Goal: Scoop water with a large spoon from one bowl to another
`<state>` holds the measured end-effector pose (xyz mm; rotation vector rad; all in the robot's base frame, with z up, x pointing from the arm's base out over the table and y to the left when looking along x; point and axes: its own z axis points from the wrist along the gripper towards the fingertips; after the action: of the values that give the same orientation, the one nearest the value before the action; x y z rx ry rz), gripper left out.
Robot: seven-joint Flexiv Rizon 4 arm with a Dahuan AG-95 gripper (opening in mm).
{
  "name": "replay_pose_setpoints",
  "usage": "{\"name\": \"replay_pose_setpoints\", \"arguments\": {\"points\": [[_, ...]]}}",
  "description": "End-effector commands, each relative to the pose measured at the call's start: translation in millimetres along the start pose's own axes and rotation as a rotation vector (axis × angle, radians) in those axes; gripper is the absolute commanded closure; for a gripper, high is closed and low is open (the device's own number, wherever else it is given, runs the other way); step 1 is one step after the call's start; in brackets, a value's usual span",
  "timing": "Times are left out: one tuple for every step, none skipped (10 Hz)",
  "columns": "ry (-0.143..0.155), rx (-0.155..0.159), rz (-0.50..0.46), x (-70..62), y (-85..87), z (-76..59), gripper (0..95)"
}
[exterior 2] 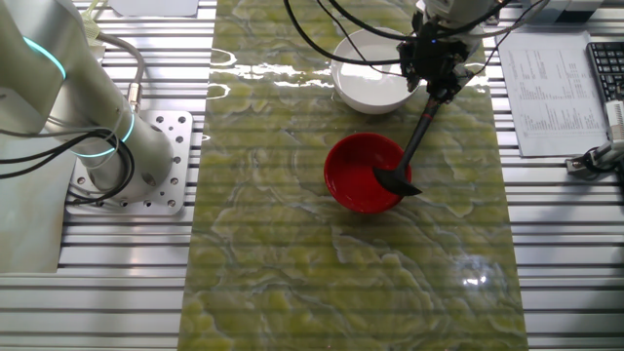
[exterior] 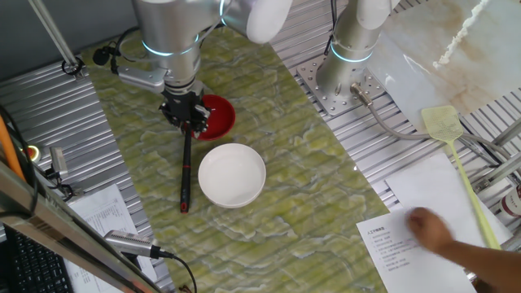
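My gripper (exterior: 186, 115) (exterior 2: 436, 76) is shut on the thin black handle of the large spoon (exterior: 186, 167). The handle's red tip lies low, to the left of the white bowl (exterior: 232, 174). In the other fixed view the spoon's round black scoop (exterior 2: 395, 180) sits at the right inner edge of the small red bowl (exterior 2: 359, 174), tilted down into it. The white bowl (exterior 2: 369, 83) stands just beyond the red bowl (exterior: 218, 114), partly behind the gripper. Water cannot be made out in either bowl.
A second arm's base (exterior: 348, 59) (exterior 2: 115, 154) stands bolted beside the green mat. A yellow fly swatter (exterior: 453, 146), paper sheets (exterior: 423, 244) and a person's hand (exterior: 430, 231) are at the table's right. A keyboard (exterior 2: 606, 68) and papers (exterior 2: 546, 88) lie beside the mat.
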<state>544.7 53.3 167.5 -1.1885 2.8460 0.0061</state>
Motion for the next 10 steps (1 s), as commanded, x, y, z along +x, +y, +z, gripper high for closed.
{"name": "replay_pose_setpoints", "arguments": {"points": [[0.019,0.014,-0.001,0.6,-0.6,0.0,76.0],[0.03,0.024,-0.002,0.6,-0.6,0.0,76.0],[0.029,0.025,-0.003,0.6,-0.6,-0.1,95.0],[0.024,0.023,0.009,0.4,-0.6,-1.4,95.0],[0.028,0.028,0.047,0.0,-0.6,-3.3,95.0],[0.026,0.032,0.082,-0.5,-0.5,-5.2,95.0],[0.017,0.04,0.175,-2.2,0.0,-13.2,95.0],[0.019,0.043,0.246,-3.1,0.7,-20.1,95.0],[0.037,0.061,0.342,-4.5,1.9,-28.6,95.0],[0.041,0.082,0.46,-5.0,3.3,-36.3,95.0]]}}
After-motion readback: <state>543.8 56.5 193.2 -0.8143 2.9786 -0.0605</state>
